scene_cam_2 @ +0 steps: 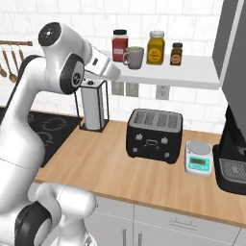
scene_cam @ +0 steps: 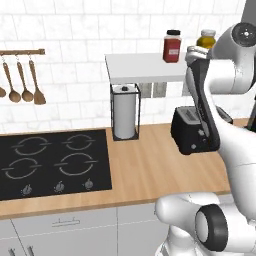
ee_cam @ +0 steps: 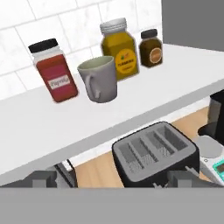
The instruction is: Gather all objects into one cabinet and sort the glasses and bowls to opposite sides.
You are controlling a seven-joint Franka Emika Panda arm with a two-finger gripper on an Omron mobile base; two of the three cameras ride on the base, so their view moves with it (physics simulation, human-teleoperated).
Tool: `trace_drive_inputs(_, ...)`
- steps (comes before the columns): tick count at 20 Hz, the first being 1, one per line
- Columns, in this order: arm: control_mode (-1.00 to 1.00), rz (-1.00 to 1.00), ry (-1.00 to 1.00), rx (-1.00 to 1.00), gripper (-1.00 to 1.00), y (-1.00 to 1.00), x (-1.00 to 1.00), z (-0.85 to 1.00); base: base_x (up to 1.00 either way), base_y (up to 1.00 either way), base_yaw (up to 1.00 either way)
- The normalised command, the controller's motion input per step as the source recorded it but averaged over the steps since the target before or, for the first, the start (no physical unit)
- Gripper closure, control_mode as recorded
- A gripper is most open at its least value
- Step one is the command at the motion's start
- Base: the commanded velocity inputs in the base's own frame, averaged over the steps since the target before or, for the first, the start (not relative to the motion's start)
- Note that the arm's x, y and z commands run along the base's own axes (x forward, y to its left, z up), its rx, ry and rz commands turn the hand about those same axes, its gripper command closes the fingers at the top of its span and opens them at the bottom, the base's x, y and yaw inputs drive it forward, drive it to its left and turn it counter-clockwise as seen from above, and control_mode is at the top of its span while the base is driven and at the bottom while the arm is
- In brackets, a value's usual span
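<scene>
Four containers stand in a row on the white wall shelf point(ee_cam: 39, 118), listed left to right in the hand view.

1. Clear spice jar with a black lid, white label and red contents point(ee_cam: 53, 72). Lid on; not one of the things to gather.
2. Grey cylindrical cup with a side handle point(ee_cam: 99, 78). It stands upright on the shelf, just beside the red jar and close in front of the amber jar, handle turned toward the red jar. The inside is pale and looks empty. As the only cup here, it is probably the next thing to fetch.
3. Amber-yellow glass jar with a pale lid point(ee_cam: 119, 49). Lid on, full.
4. Small brown jar with a dark lid point(ee_cam: 151, 49). Lid on, set a little apart.

Also present:
- Tall flat grey panel at the shelf's right end point(scene_cam_2: 235, 62), likely the cabinet door.
- Black four-slot toaster point(ee_cam: 153, 153) on the wooden counter below the shelf. Slots empty.
- Small white kitchen scale point(scene_cam_2: 199, 157) to the toaster's right. Nothing on it.

The two-finger gripper point(ee_cam: 113, 179) has its jaws spread wide and holds nothing. It is aimed at the shelf, short of the cup, apparently lining up a grasp.
</scene>
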Motion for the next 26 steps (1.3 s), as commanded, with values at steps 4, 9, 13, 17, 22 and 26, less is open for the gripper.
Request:
trace_drive_inputs(4, -1.0, 0.0, 0.0, 0.1, -1.0, -0.4, 0.83, 0.0, 0.0, 0.0, 0.0)
trace_drive_inputs(9, -1.0, 0.03, 0.0, 0.02, -1.0, -0.03, 0.56, -0.01, 0.0, 0.0, 0.0)
trace_drive_inputs(13, -1.0, 0.03, 0.01, 0.0, -1.0, 0.0, 0.65, 0.0, 0.0, 0.0, 0.0)
trace_drive_inputs(17, -1.0, 0.0, 0.0, 0.0, -1.0, -0.11, 0.74, 0.0, 0.0, 0.0, 0.0)
trace_drive_inputs(22, -1.0, -0.04, 0.05, 0.0, -1.0, -0.03, 0.53, 0.0, 0.0, 0.0, 0.0)
trace_drive_inputs(26, -1.0, -0.08, 0.08, 0.0, -1.0, -0.1, 0.49, 0.0, 0.0, 0.0, 0.0)
